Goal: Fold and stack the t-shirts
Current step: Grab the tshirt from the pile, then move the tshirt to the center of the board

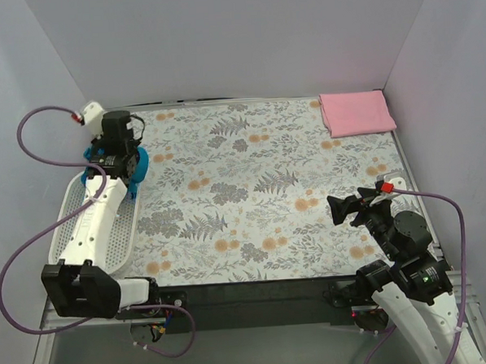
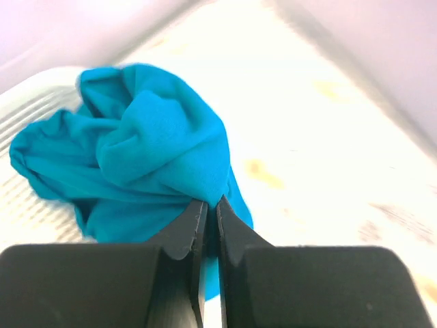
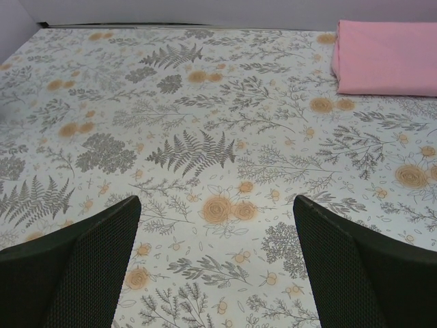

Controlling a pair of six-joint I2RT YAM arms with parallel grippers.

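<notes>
The left arm (image 1: 94, 226) reached forward along the left edge of the worktop (image 1: 252, 198), its wrist bent downward at the far end. The left claw (image 2: 210, 205) had its jaws pressed almost together, pinching a fold of the teal-blue t-shirt (image 2: 157, 150). The right arm (image 1: 411, 283) sat folded close above its base at the near right corner. The right claw (image 3: 217, 203) pointed toward the middle of the worktop, jaws spread wide, gripping nothing, hovering above the surface.

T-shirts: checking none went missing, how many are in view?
2. Pink t-shirt: folded, at the table's far right corner. Teal t-shirt: bunched at the basket's far end, pinched in the left tool. Others may be hidden.
</notes>
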